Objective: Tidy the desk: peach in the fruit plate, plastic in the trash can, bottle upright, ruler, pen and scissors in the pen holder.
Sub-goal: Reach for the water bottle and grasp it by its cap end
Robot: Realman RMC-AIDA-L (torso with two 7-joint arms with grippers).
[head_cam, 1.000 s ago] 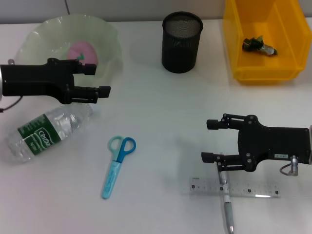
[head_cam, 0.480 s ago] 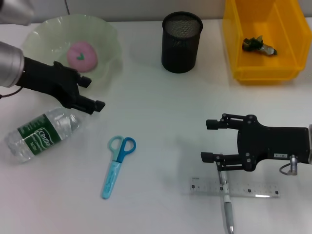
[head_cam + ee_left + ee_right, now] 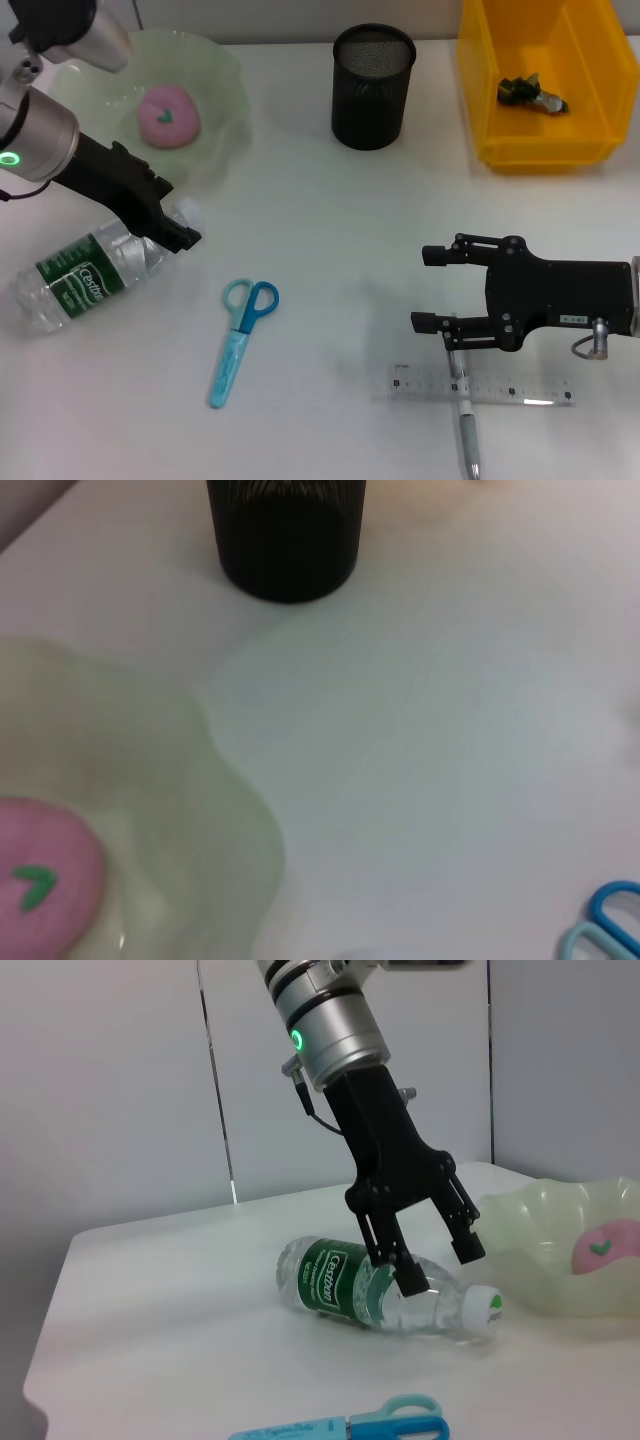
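- Progress looks about a third done: the pink peach (image 3: 168, 115) already sits in the pale green fruit plate (image 3: 222, 75), and a dark crumpled scrap of plastic (image 3: 530, 93) lies in the yellow trash bin (image 3: 480, 120).
- The clear plastic water bottle with a green label (image 3: 85, 270) lies on its side on the white counter (image 3: 330, 250); the left gripper (image 3: 432, 1260), fingers spread, reaches down over its neck, not yet pinching it.
- The black mesh pen holder (image 3: 373, 85) appears empty: the blue scissors (image 3: 240, 340), clear ruler (image 3: 485, 384) and grey pen (image 3: 465, 420) lie on the counter.
- The right gripper (image 3: 428, 288) hovers by the pen, fingers spread.
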